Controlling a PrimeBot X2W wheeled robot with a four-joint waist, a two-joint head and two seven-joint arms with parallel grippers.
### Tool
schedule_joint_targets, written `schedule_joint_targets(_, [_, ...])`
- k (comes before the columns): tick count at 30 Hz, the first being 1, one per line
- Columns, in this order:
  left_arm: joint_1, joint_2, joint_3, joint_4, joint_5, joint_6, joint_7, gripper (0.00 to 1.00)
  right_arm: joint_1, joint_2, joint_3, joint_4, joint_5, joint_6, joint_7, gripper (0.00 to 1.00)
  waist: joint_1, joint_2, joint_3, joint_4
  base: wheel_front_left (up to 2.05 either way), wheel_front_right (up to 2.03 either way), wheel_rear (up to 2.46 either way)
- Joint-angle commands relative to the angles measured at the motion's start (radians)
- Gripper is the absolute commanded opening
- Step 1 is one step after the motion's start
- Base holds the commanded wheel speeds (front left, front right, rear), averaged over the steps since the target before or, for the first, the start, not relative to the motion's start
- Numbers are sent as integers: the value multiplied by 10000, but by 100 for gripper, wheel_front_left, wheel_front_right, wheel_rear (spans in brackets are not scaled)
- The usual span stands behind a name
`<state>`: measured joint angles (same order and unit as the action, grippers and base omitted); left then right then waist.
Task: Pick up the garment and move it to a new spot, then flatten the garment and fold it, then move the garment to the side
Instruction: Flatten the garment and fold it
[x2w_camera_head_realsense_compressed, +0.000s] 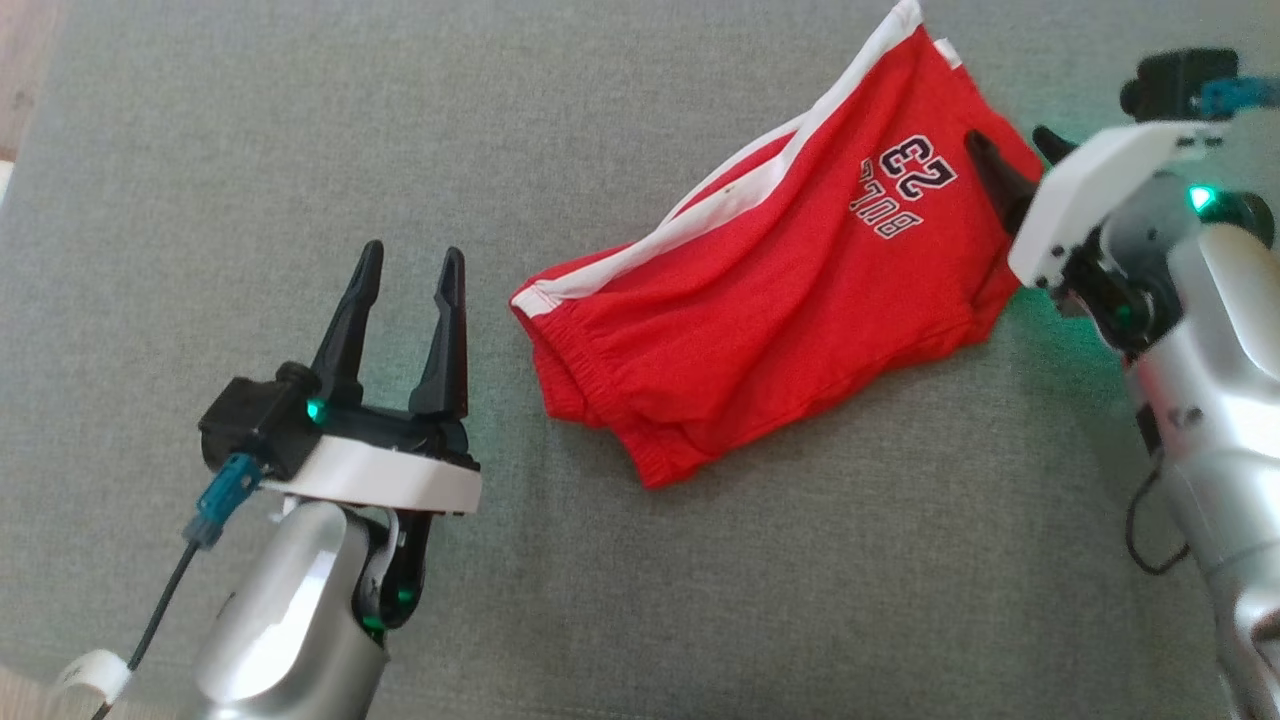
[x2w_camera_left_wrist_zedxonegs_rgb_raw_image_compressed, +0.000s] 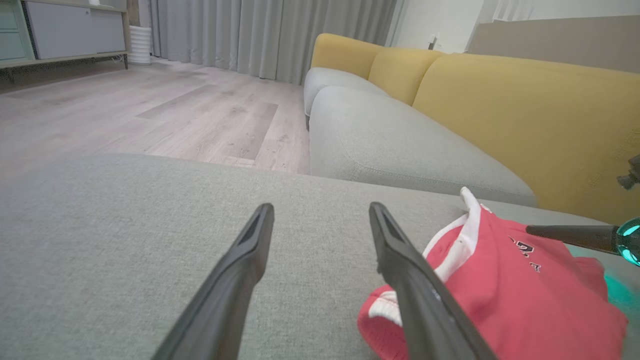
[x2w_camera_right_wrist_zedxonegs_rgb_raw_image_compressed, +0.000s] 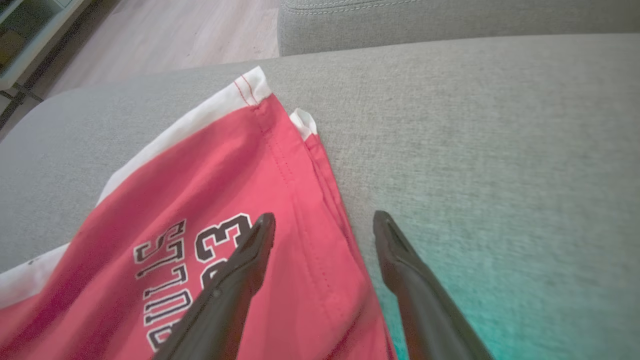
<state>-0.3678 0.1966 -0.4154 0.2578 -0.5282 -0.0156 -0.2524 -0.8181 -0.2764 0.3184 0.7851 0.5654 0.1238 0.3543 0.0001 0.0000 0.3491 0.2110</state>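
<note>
1. seat cushion (x2w_camera_head_realsense_compressed: 300, 130): grey woven upholstery, matte and slightly nubbly, broad and flat. It carried the garment.
2. sofa back (x2w_camera_left_wrist_zedxonegs_rgb_raw_image_compressed: 525, 115): mustard fabric with rounded edges, at 2 o'clock in the left wrist view, well apart from the work.
3. garment (x2w_camera_head_realsense_compressed: 760, 290): red shorts on the cushion, running from centre toward 1 o'clock of the head view, doubled over and shallowly wrinkled. I judged it light, limp and unbreakable. Lifted by one point it would likely sag and fall open. I judged the best holds to be the waistband (x2w_camera_head_realsense_compressed: 590, 385) and the hem (x2w_camera_right_wrist_zedxonegs_rgb_raw_image_compressed: 300, 150) opposite, one per arm, pinching through all layers.
4. left gripper (x2w_camera_head_realsense_compressed: 412, 250): at 8 o'clock, with long tapered dark fingers spread wide and nothing between them, above bare cushion near the waistband.
5. right gripper (x2w_camera_head_realsense_compressed: 1008, 135): at 2 o'clock, fingers likewise parted and empty. It straddled the hem, one finger over red cloth and one over grey. I could not tell whether it touched the cloth.
6. side stripe (x2w_camera_head_realsense_compressed: 700, 215): a smooth white band along the garment's upper edge.
7. Waistband, as above: gathered, puckered elastic at the garment's 7 o'clock end.
8. print (x2w_camera_head_realsense_compressed: 905, 185): dark, white-outlined "BULLS 23".
</note>
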Motion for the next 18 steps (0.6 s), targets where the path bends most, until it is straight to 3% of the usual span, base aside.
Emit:
schedule_joint_targets(1, [-268, 81, 591, -187, 281, -125, -92, 100, -558, 246, -41, -31, -228, 69, -142, 100, -1, 0, 167, 45, 0, 0, 0])
schedule_joint_targets(6, [-215, -340, 1091, -15, 846, -521, -92, 100, -1054, 589, -137, 1160, -1539, 69, -181, 100, -1, 0, 334, 151, 0, 0, 0])
schedule_joint_targets(9, [-122, -578, 1344, 87, 1048, -693, -92, 100, -1073, 798, 233, 1691, -2272, 69, 332, 100, -1, 0, 308, 182, 0, 0, 0])
schedule_joint_targets(10, [-88, -637, 1410, 120, 1114, -743, -92, 100, -1036, 854, 366, 1770, -2367, 69, 516, 83, -1, 0, 283, 178, 0, 0, 0])
schedule_joint_targets(11, [-51, -685, 1470, 154, 1176, -788, -92, 100, -987, 897, 505, 1788, -2425, 69, 641, 32, -1, 0, 252, 164, 0, 0, 0])
schedule_joint_targets(12, [-13, -723, 1537, 186, 1227, -828, -92, 100, -924, 938, 669, 1718, -2434, 69, 676, 0, -1, 0, 215, 133, 0, 0, 0])
schedule_joint_targets(18, [184, -797, 1850, 333, 1415, -977, -93, 100, -595, 706, 594, 1305, -2372, 69, 278, 0, -1, 0, -52, -165, 0, 0, 0])
